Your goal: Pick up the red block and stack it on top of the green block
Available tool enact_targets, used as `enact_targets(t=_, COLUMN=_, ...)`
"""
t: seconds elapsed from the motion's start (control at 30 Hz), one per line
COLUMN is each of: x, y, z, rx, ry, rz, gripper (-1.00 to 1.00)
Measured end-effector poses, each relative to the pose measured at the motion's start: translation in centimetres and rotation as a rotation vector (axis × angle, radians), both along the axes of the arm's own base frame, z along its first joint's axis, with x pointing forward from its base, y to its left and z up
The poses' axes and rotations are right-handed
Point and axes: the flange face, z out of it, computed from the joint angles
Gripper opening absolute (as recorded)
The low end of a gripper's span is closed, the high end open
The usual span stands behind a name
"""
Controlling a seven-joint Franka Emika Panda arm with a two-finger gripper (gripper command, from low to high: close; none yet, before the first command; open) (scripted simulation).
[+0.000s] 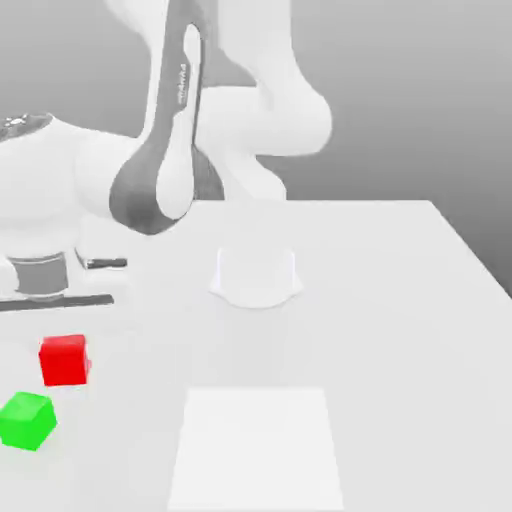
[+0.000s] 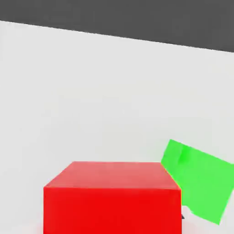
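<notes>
The red block [image 1: 65,360] is a small matte cube at the exterior view's left, held above the white table [image 1: 400,300]. Close beside it, nearer the front edge, sits the green block [image 1: 27,420], about the same size. My gripper [image 1: 58,322] hangs straight above the red block, and the white hand and its dark lower bar are just over the cube. In the hand view the red block [image 2: 112,199] looms large right under the hand, with the green block [image 2: 199,180] tilted beside it and no gap between them. The gripper is shut on the red block.
The arm's white base [image 1: 257,275] stands at the middle of the table. A paler square patch [image 1: 257,450] lies on the surface near the front edge. The table's edge [image 1: 470,250] runs diagonally at the exterior view's right.
</notes>
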Motion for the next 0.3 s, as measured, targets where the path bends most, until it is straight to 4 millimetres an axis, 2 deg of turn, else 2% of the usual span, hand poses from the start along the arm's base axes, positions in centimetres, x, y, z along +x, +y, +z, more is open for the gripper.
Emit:
enact_targets(t=0.07, x=0.2, y=-1.3, z=-1.3, rx=0.001, ry=-0.004, rz=-0.03, gripper=-1.0)
enact_targets(t=0.17, x=0.2, y=-1.6, z=-4.9, rx=0.001, ry=-0.004, rz=-0.039, gripper=-1.0)
enact_targets(t=0.2, x=0.1, y=-1.6, z=-5.8, rx=0.002, ry=-0.004, rz=-0.04, gripper=1.0)
enact_targets(t=0.3, x=0.1, y=-1.6, z=-5.8, rx=0.002, ry=-0.004, rz=-0.04, gripper=1.0)
